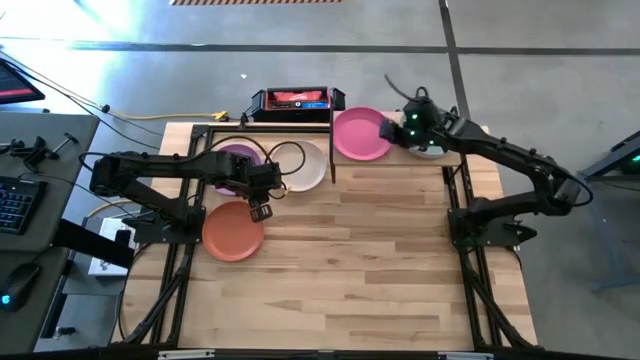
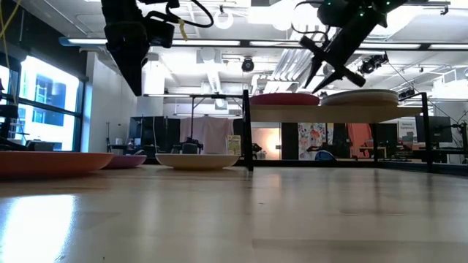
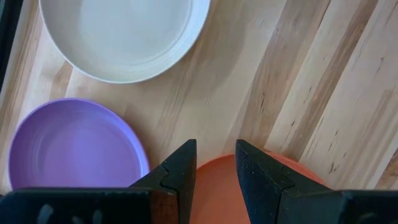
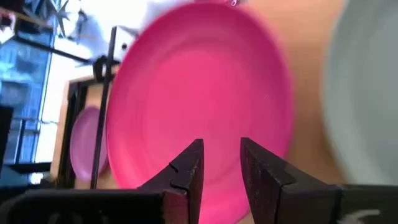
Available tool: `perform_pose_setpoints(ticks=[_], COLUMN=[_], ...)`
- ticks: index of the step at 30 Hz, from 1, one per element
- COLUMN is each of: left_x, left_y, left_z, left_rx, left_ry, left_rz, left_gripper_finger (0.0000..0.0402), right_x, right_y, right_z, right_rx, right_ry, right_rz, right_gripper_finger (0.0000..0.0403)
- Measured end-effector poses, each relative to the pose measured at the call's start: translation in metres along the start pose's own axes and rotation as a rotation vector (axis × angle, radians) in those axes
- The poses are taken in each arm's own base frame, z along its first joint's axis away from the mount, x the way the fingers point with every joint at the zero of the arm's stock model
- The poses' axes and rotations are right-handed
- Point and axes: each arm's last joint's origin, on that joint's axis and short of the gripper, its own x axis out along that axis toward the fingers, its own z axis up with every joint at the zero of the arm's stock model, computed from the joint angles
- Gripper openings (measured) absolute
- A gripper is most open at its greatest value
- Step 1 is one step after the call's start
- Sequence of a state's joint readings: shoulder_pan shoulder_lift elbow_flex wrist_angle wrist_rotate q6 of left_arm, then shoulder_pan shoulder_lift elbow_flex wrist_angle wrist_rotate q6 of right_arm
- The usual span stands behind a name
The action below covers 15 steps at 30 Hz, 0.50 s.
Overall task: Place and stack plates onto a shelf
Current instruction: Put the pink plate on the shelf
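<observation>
Rt hand (image 1: pixel 388 128) at about 1 o'clock on the table (image 1: pixel 380 260), up over the shelf (image 2: pixel 322 113), at the edge of the pink plate (image 1: pixel 360 134). Fingers (image 4: pixel 186 171) a narrow gap apart, nothing between them; pink plate lying flat on the shelf just ahead of the tips, not gripped. Pale plate (image 1: pixel 430 150) beside it on the same shelf, toward 3 o'clock, mostly hidden under the arm from above; colour hard to tell.

Lt hand (image 1: pixel 262 205) hanging above the table at about 10 o'clock, between the white plate (image 1: pixel 305 165) and the orange plate (image 1: pixel 233 231). Fingers (image 3: pixel 177 180) narrowly apart, empty, pointing down over the far rim of the orange plate, not touching it; clearly raised off the table in the low view.

Purple plate (image 1: pixel 237 160) at 11 o'clock, partly under the lt arm, just beside the white plate. Purple, white and orange plates all flat on the table, apart from each other. Shelf's black post (image 2: pixel 247 131) standing just right of the white plate.

Red-and-black box (image 1: pixel 297 101) at 12 o'clock, off the far edge of the table.
</observation>
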<state>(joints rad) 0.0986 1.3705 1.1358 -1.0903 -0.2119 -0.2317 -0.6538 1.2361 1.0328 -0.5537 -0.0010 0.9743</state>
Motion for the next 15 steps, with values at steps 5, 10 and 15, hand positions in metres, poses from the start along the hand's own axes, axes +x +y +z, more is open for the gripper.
perform_pose_setpoints(ticks=[5,10,15], left_x=[0.0,0.0,0.0], left_y=[0.0,0.0,0.0], left_z=[0.001,0.001,0.001], left_rx=[0.0,0.023,0.023], left_ry=[-0.005,-0.012,-0.011], left_rz=[-0.001,-0.002,-0.003], left_gripper_finger=[0.0099,0.0099,0.0099], right_x=[0.011,0.014,0.013], right_y=[0.008,0.008,0.005], right_z=[-0.016,-0.019,-0.019], right_rx=[-0.031,-0.019,-0.013], right_ry=[0.047,0.046,0.03], right_rz=[-0.016,-0.044,-0.079], right_gripper_finger=[0.0087,0.0087,0.0087])
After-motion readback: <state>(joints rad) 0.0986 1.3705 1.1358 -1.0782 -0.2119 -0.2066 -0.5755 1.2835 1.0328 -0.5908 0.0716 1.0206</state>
